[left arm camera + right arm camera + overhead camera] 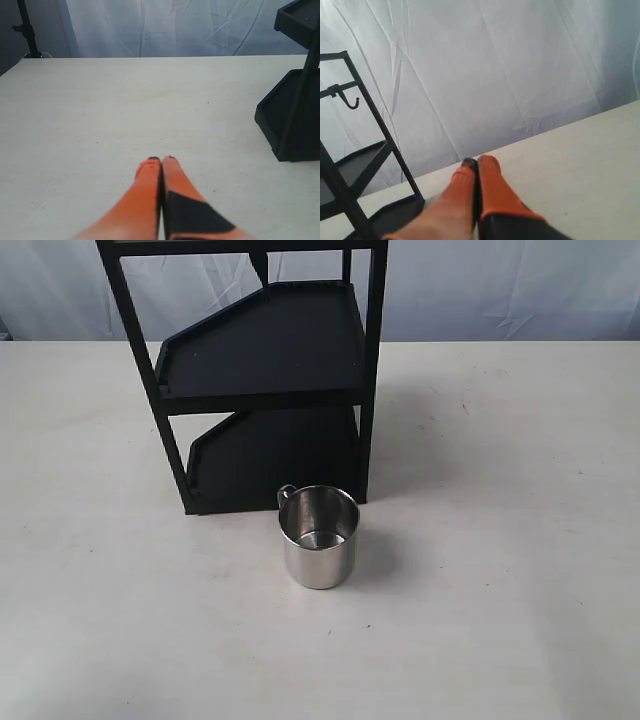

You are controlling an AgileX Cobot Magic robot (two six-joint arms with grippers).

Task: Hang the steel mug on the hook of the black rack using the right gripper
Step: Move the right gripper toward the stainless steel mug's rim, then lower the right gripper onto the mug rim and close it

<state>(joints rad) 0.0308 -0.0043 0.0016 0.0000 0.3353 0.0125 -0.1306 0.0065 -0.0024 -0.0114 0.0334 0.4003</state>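
Note:
The steel mug (320, 537) stands upright on the white table just in front of the black rack (262, 370), its thin handle turned toward the rack. No arm shows in the exterior view. In the right wrist view my right gripper (477, 162) is shut with nothing between its orange fingers; the rack (350, 175) stands off to one side with its hook (347, 100) high on a post. The mug is out of that view. My left gripper (161, 160) is shut and empty over bare table, with the rack (295, 105) off to the side.
A white cloth backdrop (500, 285) hangs behind the table. The white table (500, 540) stretches to both sides of the rack. A dark stand (27, 30) rises beyond the table's far corner in the left wrist view.

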